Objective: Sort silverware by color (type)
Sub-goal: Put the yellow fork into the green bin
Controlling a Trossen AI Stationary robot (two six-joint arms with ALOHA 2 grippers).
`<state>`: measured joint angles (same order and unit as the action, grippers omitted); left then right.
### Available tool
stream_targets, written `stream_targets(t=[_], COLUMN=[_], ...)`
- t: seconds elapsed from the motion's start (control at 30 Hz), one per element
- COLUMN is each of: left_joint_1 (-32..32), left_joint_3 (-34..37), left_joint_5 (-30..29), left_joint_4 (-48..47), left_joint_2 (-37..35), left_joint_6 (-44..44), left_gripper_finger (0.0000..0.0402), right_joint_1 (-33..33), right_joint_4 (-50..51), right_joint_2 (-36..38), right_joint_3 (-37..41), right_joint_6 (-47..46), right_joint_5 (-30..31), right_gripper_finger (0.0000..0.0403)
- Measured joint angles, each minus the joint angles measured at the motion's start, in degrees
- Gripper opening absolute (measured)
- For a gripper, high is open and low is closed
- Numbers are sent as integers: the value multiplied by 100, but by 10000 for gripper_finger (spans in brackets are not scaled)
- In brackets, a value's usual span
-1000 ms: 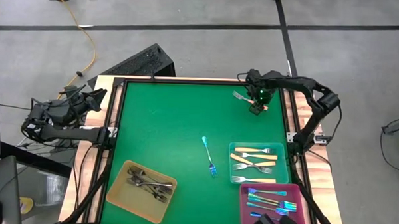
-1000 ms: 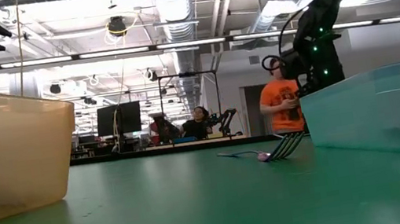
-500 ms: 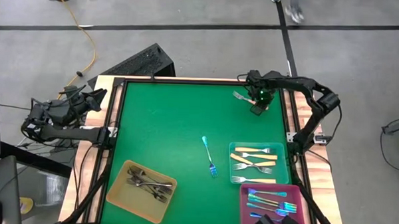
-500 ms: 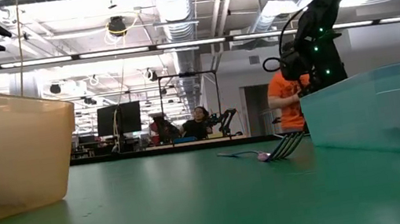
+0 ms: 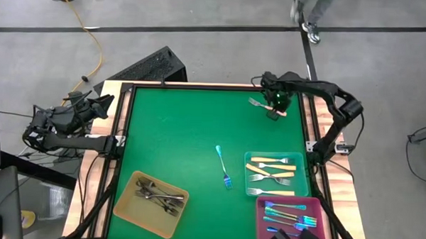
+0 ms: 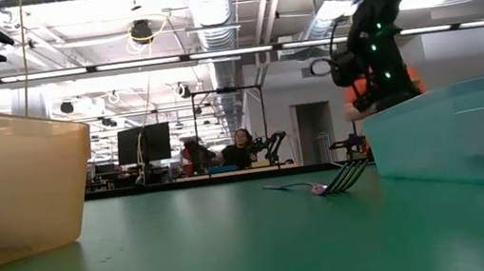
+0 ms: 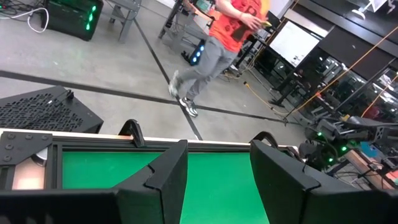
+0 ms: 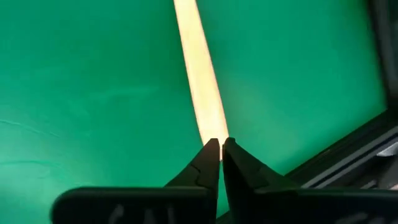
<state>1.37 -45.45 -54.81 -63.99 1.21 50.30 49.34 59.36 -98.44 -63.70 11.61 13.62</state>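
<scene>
While my right gripper (image 8: pixel 219 146) is shut just above the cream-handled fork (image 8: pixel 199 81) | grip it, lift level | release above teal tray (image 5: pixel 307 181) | left gripper (image 7: pixel 214 180) spread, idle.

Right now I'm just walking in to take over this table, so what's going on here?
The right gripper is at the table's far right corner, shut just above the cream handle of a silver fork. One iridescent blue fork lies loose mid-table. Dark-grey forks sit in the yellow square tray, cream-handled ones in the teal tray, blue ones in the pink tray. The left gripper waits, open, off the table's left edge.
</scene>
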Motion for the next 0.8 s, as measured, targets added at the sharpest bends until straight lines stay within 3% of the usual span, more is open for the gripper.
stream_targets(t=[0.1, 0.23, 0.4, 0.7, 0.8], left_joint_1=[0, 0, 0, 0, 0], left_joint_3=[0, 0, 0, 0, 0], left_joint_5=[0, 0, 8, 52, 50], left_joint_4=[2, 0, 2, 4, 4], left_joint_2=[0, 0, 0, 0, 0], left_joint_6=[3, 8, 78, 142, 142], left_gripper_finger=[158, 158, 158, 158, 158], right_joint_1=[-64, -115, -322, -480, -456], right_joint_4=[66, -42, -599, -157, -110], right_joint_2=[132, 219, 70, -907, -1081], right_joint_3=[-327, -876, -1110, -1101, -1101], right_joint_6=[39, 40, 174, 310, 305], right_joint_5=[-129, -843, -930, -631, -611], right_gripper_finger=[52, 56, 77, 216, 244])
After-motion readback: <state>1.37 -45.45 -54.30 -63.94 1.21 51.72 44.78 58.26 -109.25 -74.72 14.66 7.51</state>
